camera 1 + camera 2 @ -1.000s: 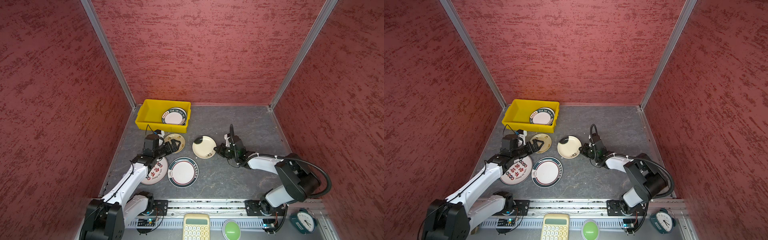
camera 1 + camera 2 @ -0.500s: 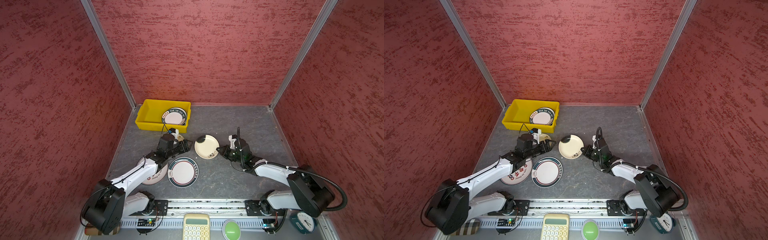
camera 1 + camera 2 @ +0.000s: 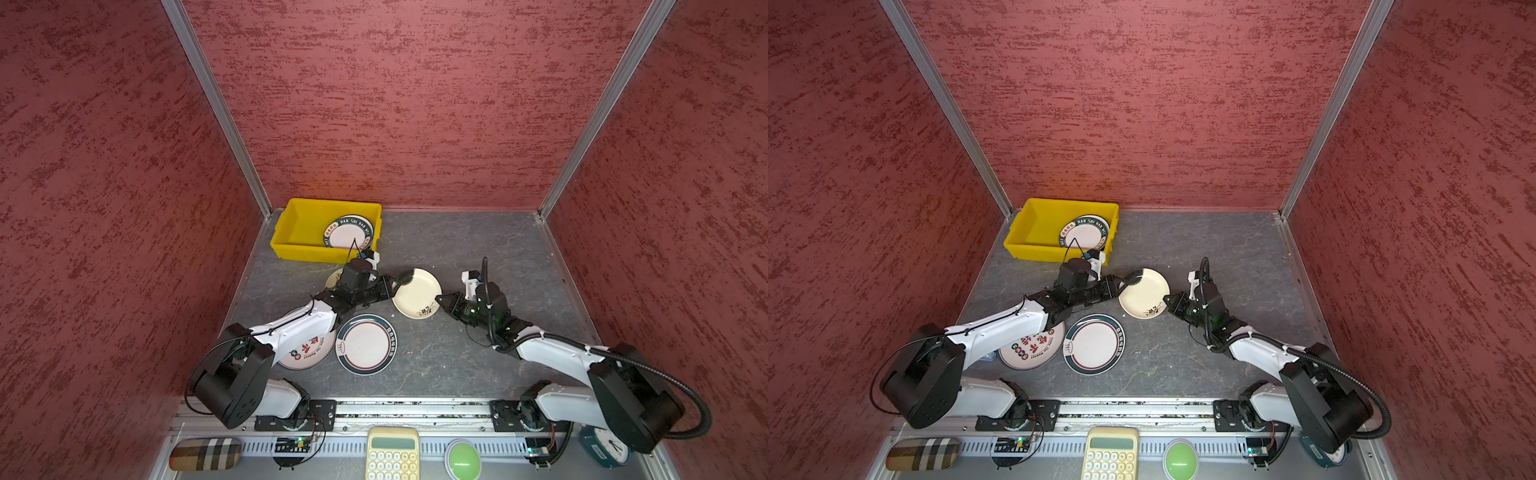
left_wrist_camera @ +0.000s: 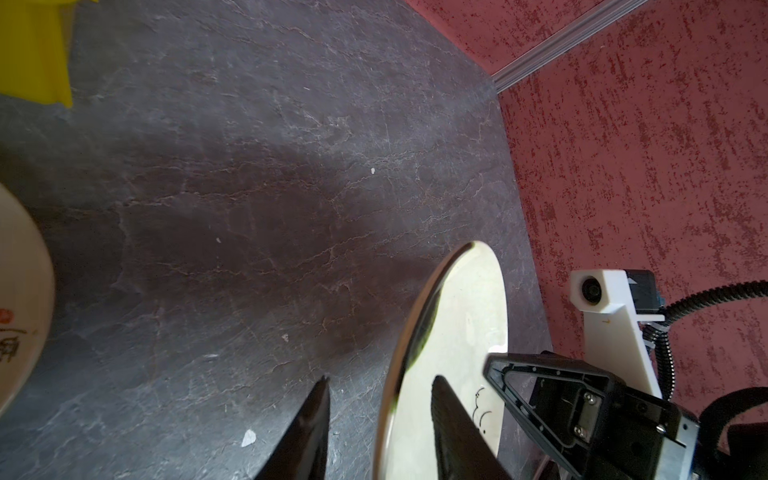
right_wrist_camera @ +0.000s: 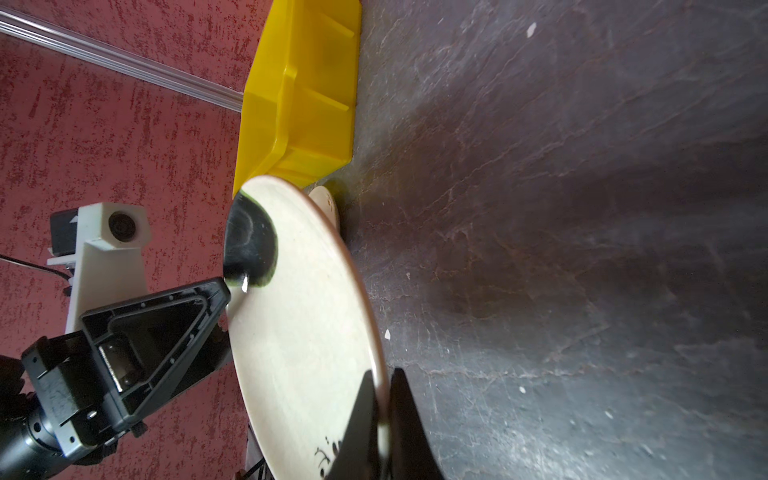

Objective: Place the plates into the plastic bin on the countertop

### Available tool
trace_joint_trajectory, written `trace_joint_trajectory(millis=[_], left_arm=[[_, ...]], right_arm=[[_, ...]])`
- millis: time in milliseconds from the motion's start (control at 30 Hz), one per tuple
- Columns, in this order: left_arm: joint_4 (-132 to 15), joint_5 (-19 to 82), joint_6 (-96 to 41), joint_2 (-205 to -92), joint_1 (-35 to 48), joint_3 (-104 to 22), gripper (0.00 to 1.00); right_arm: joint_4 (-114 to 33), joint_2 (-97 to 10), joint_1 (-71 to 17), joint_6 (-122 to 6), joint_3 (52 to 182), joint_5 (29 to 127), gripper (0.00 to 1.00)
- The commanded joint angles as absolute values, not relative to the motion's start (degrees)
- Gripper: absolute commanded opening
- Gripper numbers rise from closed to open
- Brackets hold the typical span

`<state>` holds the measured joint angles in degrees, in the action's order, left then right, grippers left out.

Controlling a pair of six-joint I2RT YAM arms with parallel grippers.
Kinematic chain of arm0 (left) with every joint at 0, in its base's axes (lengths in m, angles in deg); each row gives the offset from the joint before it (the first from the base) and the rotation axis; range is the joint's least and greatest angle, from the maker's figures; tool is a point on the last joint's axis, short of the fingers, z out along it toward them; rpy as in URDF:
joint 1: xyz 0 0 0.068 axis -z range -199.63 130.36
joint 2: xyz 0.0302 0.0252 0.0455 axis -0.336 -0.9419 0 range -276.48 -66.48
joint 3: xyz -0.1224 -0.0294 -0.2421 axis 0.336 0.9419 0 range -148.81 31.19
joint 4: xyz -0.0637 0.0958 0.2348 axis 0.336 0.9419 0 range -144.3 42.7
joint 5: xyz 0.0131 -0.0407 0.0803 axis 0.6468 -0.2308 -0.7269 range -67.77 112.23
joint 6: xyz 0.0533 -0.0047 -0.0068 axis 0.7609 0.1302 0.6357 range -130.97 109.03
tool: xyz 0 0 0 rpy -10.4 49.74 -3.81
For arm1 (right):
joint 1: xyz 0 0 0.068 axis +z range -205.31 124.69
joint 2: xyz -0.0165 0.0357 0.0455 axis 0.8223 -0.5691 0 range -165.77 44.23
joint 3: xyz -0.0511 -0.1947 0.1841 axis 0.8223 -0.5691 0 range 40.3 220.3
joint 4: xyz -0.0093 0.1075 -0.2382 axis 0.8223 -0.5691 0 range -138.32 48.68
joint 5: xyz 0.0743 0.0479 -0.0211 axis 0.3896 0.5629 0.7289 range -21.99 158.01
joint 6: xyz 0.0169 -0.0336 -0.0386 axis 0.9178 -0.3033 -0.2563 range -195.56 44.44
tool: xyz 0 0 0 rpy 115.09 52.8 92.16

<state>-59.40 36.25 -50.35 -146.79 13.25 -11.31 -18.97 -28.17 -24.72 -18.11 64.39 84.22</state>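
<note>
Presently the cream plate (image 3: 415, 293) is being held tilted over the bench (image 3: 478, 249), near the plastic bin (image 3: 299, 224), its rim pinched by the closed right pincer (image 3: 439, 298); the opposite rim is being straddled by the half-open left pincer (image 3: 398, 282). It is being judged stiff, slick, breakable; rim holds suit it.

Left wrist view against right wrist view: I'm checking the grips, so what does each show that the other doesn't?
Left wrist only: both left fingers standing apart, straddling the rim of the cream plate. Right wrist only: right fingers pinched shut on that rim, and the ribbed wall of the plastic bin. Both: the plate, some of the bin, the countertop.
</note>
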Motion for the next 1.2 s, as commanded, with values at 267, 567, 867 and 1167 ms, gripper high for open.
trace_joint_trajectory(millis=[267, 567, 867, 1167], left_arm=[[-59.8, 36.7, -49.0, -148.7, 14.1, -13.1, 0.0], [-59.9, 36.8, -48.4, -148.0, 13.2, -13.4, 0.0], [-59.2, 37.5, -47.5, -145.5, 7.7, -13.9, 0.0], [-57.4, 37.2, -48.0, -142.6, 2.3, -15.6, 0.0]], right_arm=[[-16.0, -26.4, -24.9, -18.9, 63.9, 84.6, 0.07], [-18.6, -23.1, -24.9, -19.8, 63.0, 83.4, 0.78], [-21.6, -18.6, -24.9, -20.6, 61.5, 80.6, 0.98], [-22.7, -12.4, -24.9, -21.8, 58.0, 77.1, 0.99]])
